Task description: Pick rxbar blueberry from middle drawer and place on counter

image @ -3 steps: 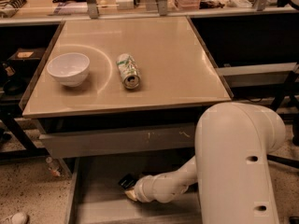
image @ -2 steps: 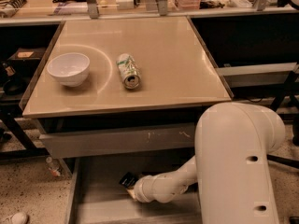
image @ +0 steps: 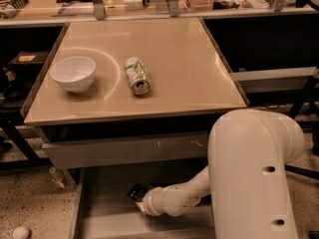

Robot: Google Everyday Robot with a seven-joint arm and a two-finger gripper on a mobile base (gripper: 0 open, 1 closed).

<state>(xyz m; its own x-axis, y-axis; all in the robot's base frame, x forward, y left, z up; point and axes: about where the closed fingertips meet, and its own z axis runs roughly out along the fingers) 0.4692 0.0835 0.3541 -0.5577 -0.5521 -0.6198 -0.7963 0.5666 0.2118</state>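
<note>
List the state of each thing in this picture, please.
Wide grey middle drawer: pulled open.
Gripper: down inside the drawer.
Small dark wrapped rxbar blueberry: in the drawer, held in the gripper.
Crushed green-white can: lying on its side on the glossy beige counter.
Round white bowl: upright, empty.

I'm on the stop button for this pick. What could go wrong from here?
1. The tool is low in the middle drawer, right at the rxbar blueberry. The bar sits at its tip, so it might work loose from the grip.
2. The grey drawer front and the counter edge sit close above, so a straight lift might hit them.
3. The can lies on its side and might roll if bumped.
</note>
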